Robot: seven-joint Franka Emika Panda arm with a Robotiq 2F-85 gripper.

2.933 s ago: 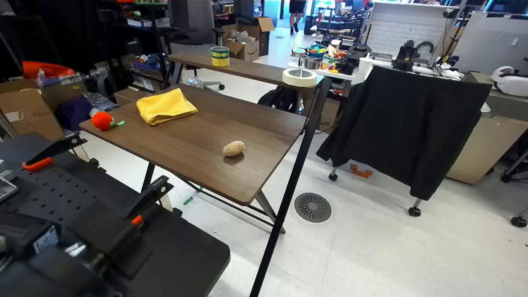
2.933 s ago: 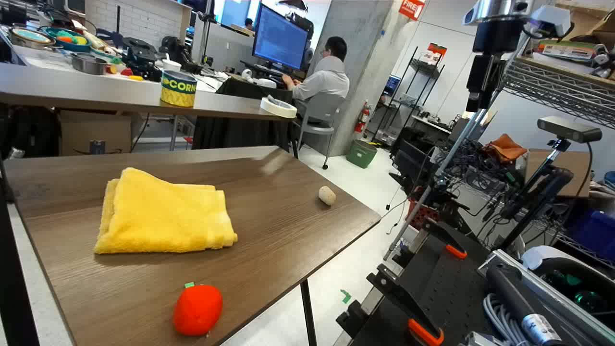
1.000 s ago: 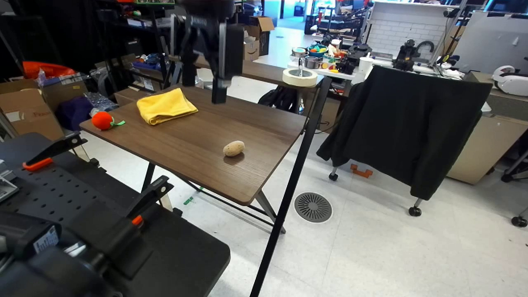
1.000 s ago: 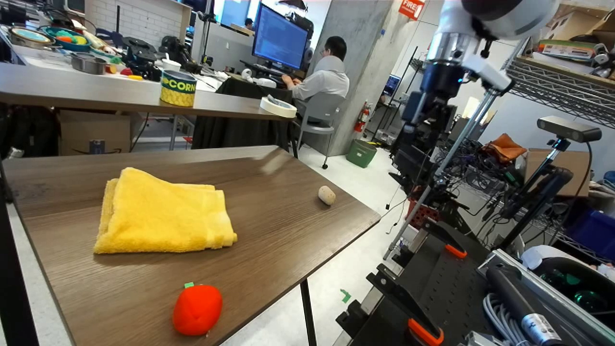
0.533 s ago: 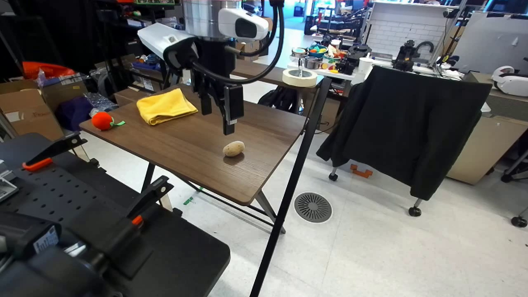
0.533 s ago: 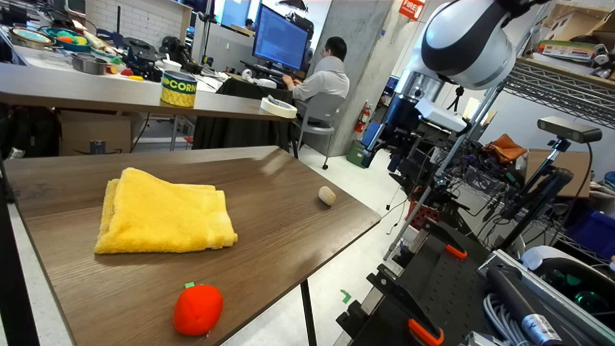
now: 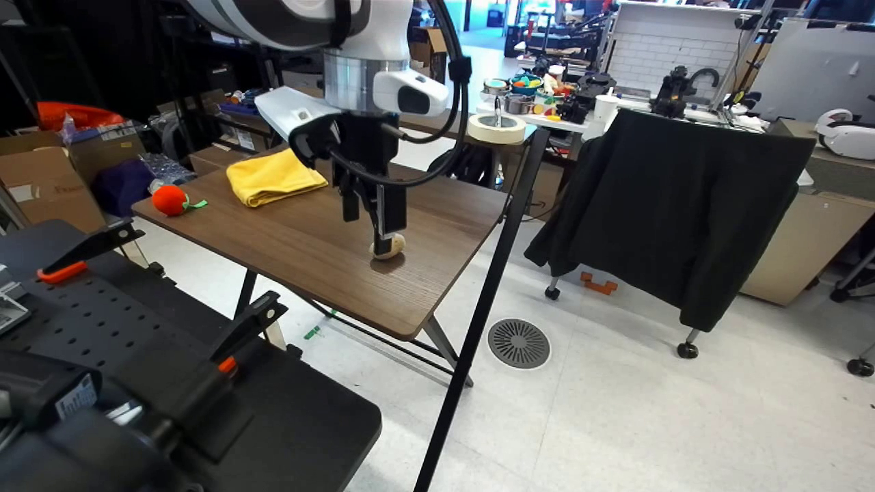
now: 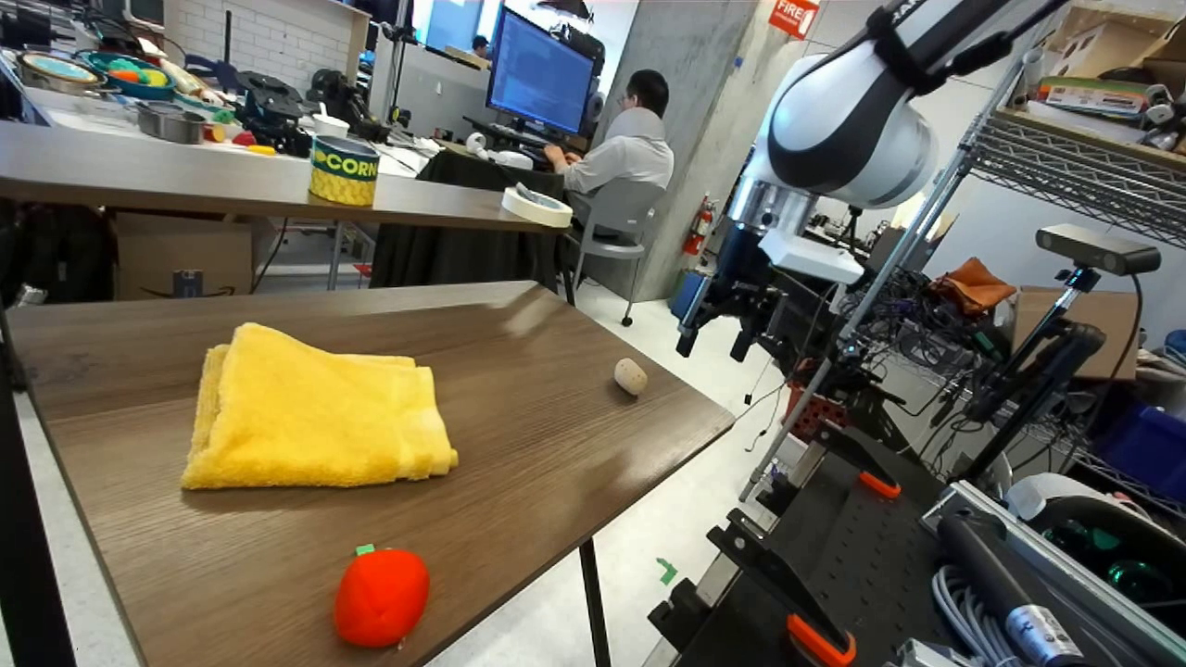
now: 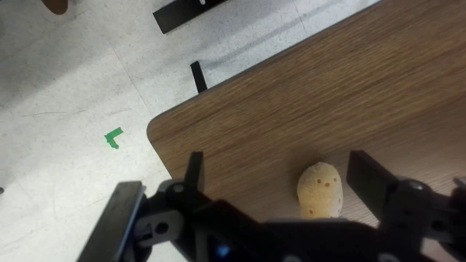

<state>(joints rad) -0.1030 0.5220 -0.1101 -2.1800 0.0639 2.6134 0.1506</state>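
A pale tan potato [image 7: 396, 247] with small brown spots lies on the brown wooden table [image 7: 307, 232]. In the wrist view my gripper [image 9: 277, 162] is open, its fingers wide apart. The potato [image 9: 320, 191] shows between them, closer to the right-hand finger; its lower end is hidden behind the gripper body. One finger partly covers the potato in an exterior view, where the gripper [image 7: 367, 231] hangs above the tabletop. Elsewhere the gripper [image 8: 712, 348] appears right of the potato [image 8: 631, 377], apart from it and holding nothing.
A folded yellow towel [image 8: 315, 412] and a red-orange plush fruit [image 8: 381, 597] lie on the same table. On the raised shelf [image 8: 426, 206] stand a corn can [image 8: 344, 171] and a tape roll [image 8: 536, 207]. A dark perforated bench [image 7: 123, 321] with clamps adjoins; a black post [image 7: 478, 321] rises near.
My arm has come into view from above and moved down until the fingers are close over the potato. The jaws stay open. Potato, towel and plush fruit have not moved.
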